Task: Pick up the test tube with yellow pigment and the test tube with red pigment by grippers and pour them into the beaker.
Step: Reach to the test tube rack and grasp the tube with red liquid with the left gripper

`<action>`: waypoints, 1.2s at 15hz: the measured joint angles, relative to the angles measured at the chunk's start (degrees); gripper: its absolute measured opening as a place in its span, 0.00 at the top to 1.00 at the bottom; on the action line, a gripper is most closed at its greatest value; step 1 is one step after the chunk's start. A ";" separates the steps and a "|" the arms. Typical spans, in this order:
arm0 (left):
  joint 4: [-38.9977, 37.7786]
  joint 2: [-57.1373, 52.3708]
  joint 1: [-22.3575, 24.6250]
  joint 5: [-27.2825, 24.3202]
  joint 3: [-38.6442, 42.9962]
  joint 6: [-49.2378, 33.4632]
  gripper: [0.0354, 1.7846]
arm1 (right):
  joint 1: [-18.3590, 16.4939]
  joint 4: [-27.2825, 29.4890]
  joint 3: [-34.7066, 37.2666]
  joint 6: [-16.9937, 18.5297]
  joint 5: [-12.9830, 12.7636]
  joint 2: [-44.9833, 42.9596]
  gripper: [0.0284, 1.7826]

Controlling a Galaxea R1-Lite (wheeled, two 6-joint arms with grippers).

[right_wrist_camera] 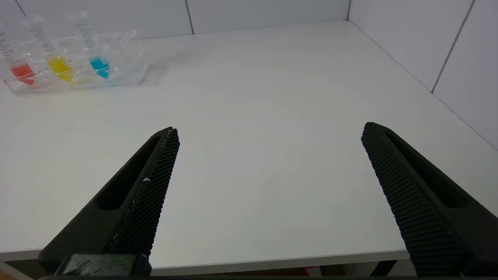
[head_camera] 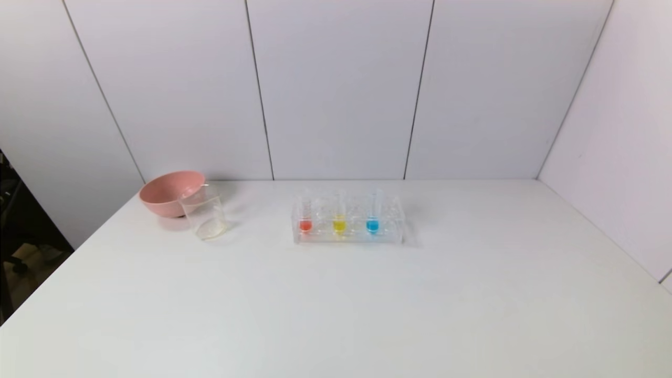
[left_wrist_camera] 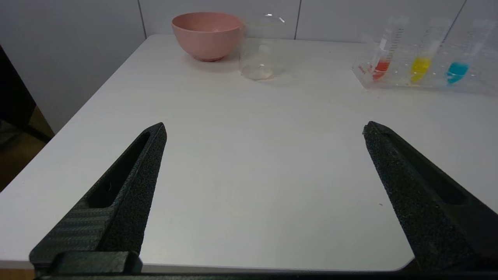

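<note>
Nothing lifted yet. Red tube [head_camera: 305, 216], yellow tube [head_camera: 339, 215] and a blue tube [head_camera: 373, 215] upright in clear rack [head_camera: 348, 237], centre of head view. Beaker [head_camera: 206, 216] centre left, just before pink bowl [head_camera: 169, 192]. Left gripper [left_wrist_camera: 264, 130] and right gripper [right_wrist_camera: 270, 132] both spread wide, empty, raised at near table edge. Best to approach from above, clamp high on each tube, lift straight, avoid blue.
</note>
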 joint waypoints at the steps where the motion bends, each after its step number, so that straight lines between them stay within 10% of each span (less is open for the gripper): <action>1: 0.13 1.27 -0.02 -0.68 -2.23 -0.02 0.01 | 0.00 0.00 0.00 0.00 0.00 0.00 0.04; 9: -7.01 25.70 -6.19 -2.72 -12.43 -0.16 0.01 | 0.00 0.00 0.00 0.00 0.00 0.00 0.04; 18: -17.48 60.56 -15.54 -18.02 -21.82 3.91 0.01 | -0.02 0.00 0.00 -0.02 0.00 0.00 0.04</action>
